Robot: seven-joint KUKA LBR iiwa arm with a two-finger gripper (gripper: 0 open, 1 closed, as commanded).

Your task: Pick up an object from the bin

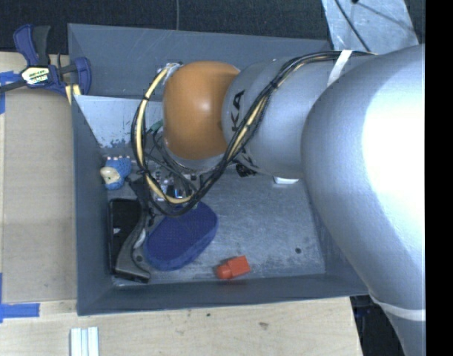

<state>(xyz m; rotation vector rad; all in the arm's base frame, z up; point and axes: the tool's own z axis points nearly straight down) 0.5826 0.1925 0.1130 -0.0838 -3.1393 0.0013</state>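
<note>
- Gripper [167, 190] sits low at the left of the bin [270, 228], under the orange cover [200, 110]; clenched or released, I cannot tell.
- Blue pad [183, 237] lies just below it, perhaps touching.
- Black box [124, 232] hugs the left wall, the red block [232, 268] is near the front, and the floor to the right is bare.

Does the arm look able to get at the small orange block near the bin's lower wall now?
Probably yes. The orange block lies alone with nothing on it, and the end effector hangs nearby, by the blue oval thing.
</note>
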